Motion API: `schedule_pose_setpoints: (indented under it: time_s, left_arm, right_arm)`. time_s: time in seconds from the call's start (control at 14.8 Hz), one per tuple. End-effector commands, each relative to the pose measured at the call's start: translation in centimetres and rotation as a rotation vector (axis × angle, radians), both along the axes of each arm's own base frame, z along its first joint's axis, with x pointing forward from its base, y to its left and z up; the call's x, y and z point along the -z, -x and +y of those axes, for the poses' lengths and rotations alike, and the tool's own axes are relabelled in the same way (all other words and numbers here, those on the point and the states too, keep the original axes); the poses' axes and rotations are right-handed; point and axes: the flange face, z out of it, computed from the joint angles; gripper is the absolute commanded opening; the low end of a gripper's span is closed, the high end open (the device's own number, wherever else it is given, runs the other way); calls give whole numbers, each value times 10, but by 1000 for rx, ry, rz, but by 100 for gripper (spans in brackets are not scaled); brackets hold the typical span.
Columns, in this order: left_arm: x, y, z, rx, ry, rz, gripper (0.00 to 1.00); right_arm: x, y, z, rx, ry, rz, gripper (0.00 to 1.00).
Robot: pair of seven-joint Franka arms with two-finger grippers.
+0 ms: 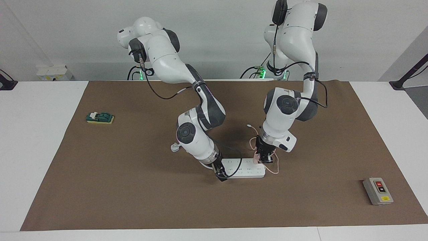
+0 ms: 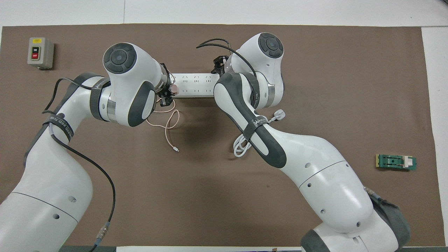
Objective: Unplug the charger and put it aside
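The pale pink charger (image 1: 256,156) (image 2: 173,90) sits plugged into the white power strip (image 1: 245,168) (image 2: 194,84), at the strip's end toward the left arm. Its thin pink cable (image 1: 273,170) (image 2: 170,126) loops on the mat beside the strip, nearer to the robots. My left gripper (image 1: 263,158) (image 2: 168,95) points down and is shut on the charger. My right gripper (image 1: 220,174) (image 2: 218,65) is open and rests on the strip's other end.
The strip's thick white cord (image 2: 240,147) and plug (image 1: 175,147) (image 2: 279,114) lie under the right arm. A grey box with a red button (image 1: 378,190) (image 2: 40,52) stands toward the left arm's end. A green and yellow block (image 1: 99,117) (image 2: 396,162) lies toward the right arm's end.
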Motion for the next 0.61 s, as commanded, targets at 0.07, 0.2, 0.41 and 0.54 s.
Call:
schedule_pose_setpoints:
  time_s: [0.07,0.2,0.41,0.54]
  left_arm:
    - [-8,-3,5,-10,-12,-26,0]
    - [-24,-9,5,19,-53,-19,0]
    - [-49,-19,27,0,-61,-19,0]
    - [-80,-27,53,-22,-57,-24,0]
  right_arm:
    - [20,-6,2,25,-8,-29,58]
    - [21,-6,2,28,-7,-30,58]
    - [22,-5,1,28,-5,-29,58]
    - [22,-5,1,28,-5,-29,58]
